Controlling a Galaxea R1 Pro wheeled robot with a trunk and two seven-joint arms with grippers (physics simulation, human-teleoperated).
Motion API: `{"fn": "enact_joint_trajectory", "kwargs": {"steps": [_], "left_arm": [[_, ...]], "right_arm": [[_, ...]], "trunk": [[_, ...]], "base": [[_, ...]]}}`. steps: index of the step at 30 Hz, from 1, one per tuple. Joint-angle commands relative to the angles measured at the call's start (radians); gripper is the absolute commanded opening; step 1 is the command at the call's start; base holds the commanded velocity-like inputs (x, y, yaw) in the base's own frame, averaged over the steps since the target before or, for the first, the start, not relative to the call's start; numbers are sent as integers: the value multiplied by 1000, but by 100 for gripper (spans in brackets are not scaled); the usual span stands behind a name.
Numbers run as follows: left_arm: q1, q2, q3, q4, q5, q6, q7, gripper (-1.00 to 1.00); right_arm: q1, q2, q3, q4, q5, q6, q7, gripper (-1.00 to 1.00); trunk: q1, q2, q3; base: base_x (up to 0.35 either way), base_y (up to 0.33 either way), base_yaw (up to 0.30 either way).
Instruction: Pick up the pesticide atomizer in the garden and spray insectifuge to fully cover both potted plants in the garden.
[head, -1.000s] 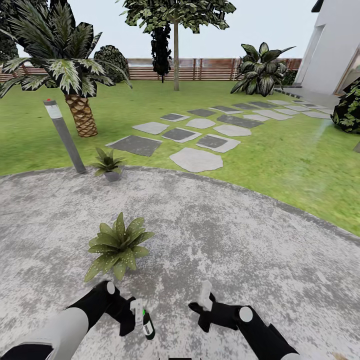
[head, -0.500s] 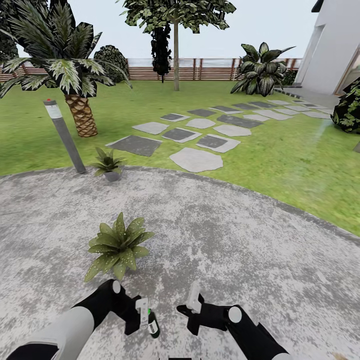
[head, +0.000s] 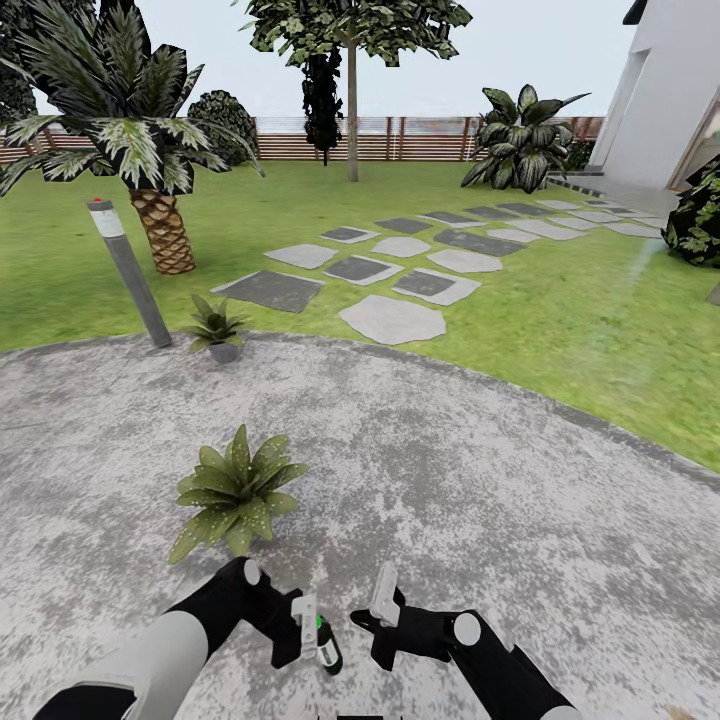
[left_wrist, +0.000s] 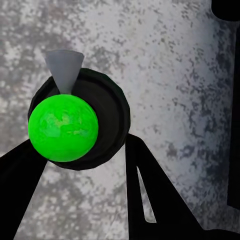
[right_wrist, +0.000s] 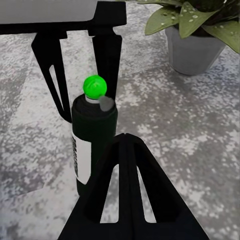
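Note:
The pesticide atomizer (head: 327, 648), a small dark bottle with a pale label and a bright green cap, hangs low over the patio with my left gripper (head: 306, 630) shut on it. From above, its green cap (left_wrist: 62, 129) sits between the dark fingers (left_wrist: 145, 195). My right gripper (head: 385, 602) is shut on nothing, just right of the bottle (right_wrist: 92, 145), with its fingers (right_wrist: 125, 165) meeting at a point. One potted plant (head: 235, 492) stands just ahead of the left arm; its grey pot (right_wrist: 192, 50) is close by. The second potted plant (head: 215, 326) is at the patio's far edge.
A grey bollard lamp (head: 128, 272) leans beside the far plant, with a palm (head: 150, 150) behind it. Stepping stones (head: 400, 265) cross the lawn toward a white building (head: 665, 95). A slat fence (head: 400, 140) closes the back. Grey paving (head: 480, 470) spreads to the right.
My left gripper has carried the atomizer rightward and slightly forward, closer to the right gripper. The right gripper shifted a little left early on, then held still.

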Motion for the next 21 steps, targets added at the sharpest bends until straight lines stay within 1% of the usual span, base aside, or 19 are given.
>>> {"fn": "enact_joint_trajectory", "kwargs": {"steps": [1, 7, 9, 11, 15, 21], "left_arm": [[0, -1, 0, -1, -9, -11, -1, -100], [0, -22, -4, -2, -9, -11, -1, -100], [-1, -26, -31, -2, -9, -11, -1, -100], [-2, -27, -45, -10, -8, -12, -1, -100], [-1, -27, -50, -46, -5, -13, -10, -100], [0, -38, -49, -51, -4, -14, -11, -100]], "right_arm": [[0, 0, -1, -1, 10, -6, 0, -100], [0, 0, -1, -1, 11, -6, 0, -100], [0, 0, -1, -1, 12, -6, 0, -100], [0, 0, -1, -1, 12, -6, 0, -100], [0, 0, -1, -1, 12, -7, 0, -100], [0, 0, -1, -1, 12, -7, 0, -100]], "trunk": [[0, 0, -1], [0, 0, -1], [0, 0, -1], [0, 0, -1], [0, 0, -1], [0, 0, -1]], "base": [[0, 0, 0], [0, 0, 0], [0, 0, 0], [0, 0, 0], [0, 0, 0], [0, 0, 0]]}}
